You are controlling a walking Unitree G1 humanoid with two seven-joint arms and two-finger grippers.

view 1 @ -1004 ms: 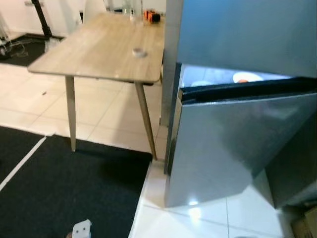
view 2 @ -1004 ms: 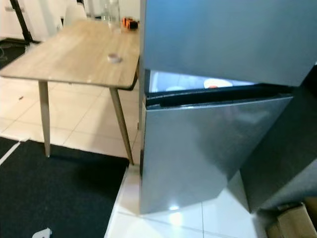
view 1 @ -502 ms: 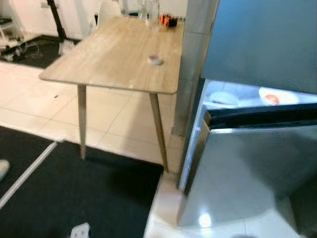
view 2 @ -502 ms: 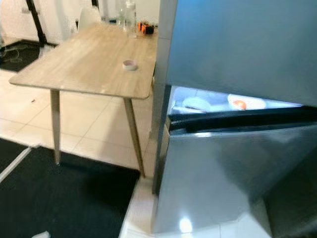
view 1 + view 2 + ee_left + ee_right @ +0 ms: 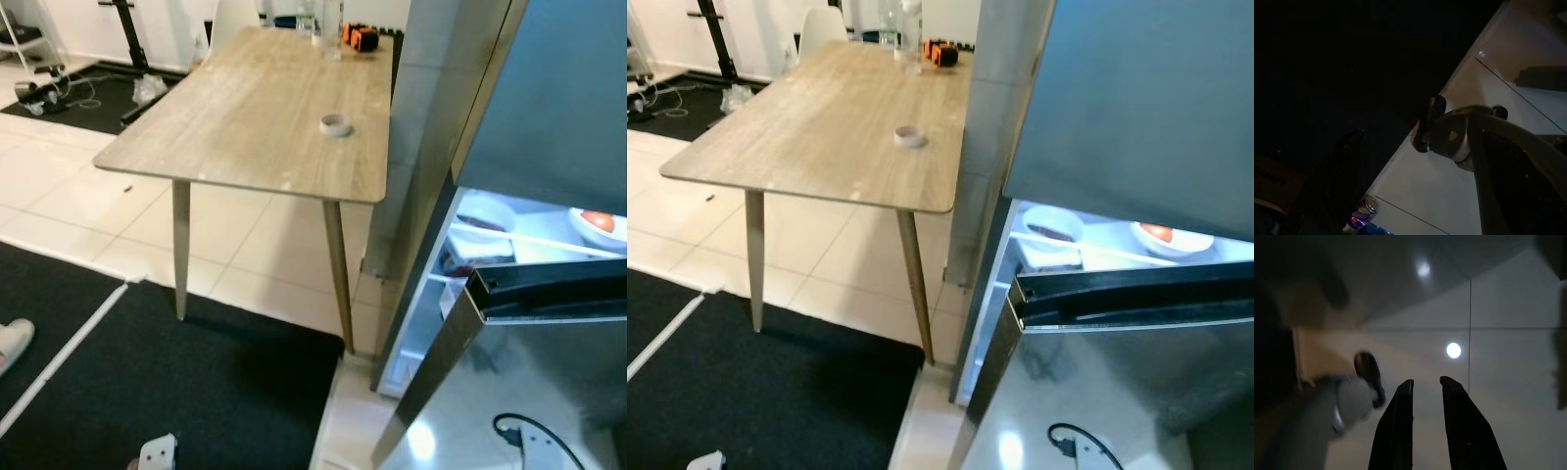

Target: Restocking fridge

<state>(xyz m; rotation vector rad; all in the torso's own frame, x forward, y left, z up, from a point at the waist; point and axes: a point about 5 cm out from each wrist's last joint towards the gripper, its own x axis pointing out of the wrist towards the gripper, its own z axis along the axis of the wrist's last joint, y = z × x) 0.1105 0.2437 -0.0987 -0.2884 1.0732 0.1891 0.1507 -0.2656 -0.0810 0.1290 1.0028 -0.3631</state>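
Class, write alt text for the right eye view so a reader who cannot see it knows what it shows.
A fridge stands with its lower door ajar, lit shelves inside holding bowls. To its left is a wooden table carrying a roll of tape and a bottle, on white tile beside a black mat.

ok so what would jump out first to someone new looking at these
The lit fridge interior on the right, its lower door ajar, with a white bowl and a plate of something orange-red on the shelf. Left of it stands a long wooden table with a tape roll near its fridge-side edge.
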